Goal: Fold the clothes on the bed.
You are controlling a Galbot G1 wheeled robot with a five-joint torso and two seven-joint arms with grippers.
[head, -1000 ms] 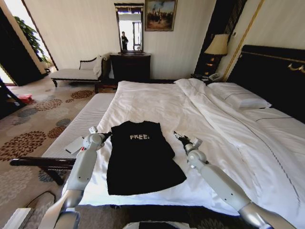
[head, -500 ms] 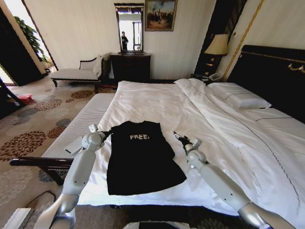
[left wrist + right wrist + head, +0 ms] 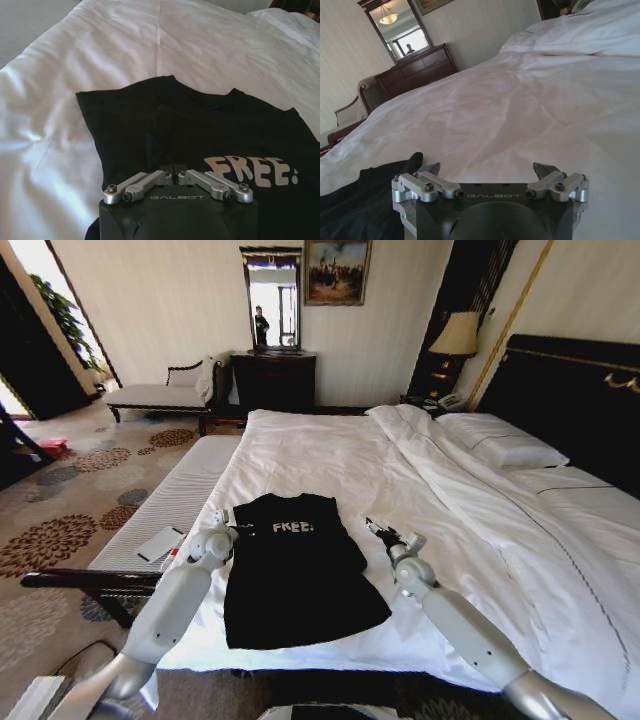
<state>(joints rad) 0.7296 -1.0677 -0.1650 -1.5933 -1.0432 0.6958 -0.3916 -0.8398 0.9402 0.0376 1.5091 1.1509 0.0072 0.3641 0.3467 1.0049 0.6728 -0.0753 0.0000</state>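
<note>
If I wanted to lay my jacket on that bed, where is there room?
The widest bare patch of the bed is the white sheet between the black T-shirt and the pillows. A narrower bare strip lies between the shirt and the folded duvet. The near edge is crowded: the left claw is at the shirt's shoulder, the right claw just beside the shirt.

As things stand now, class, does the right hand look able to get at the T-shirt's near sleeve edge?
Probably yes. The right hand hovers open over bare sheet beside the T-shirt, with nothing lying between them on the bed.
</note>
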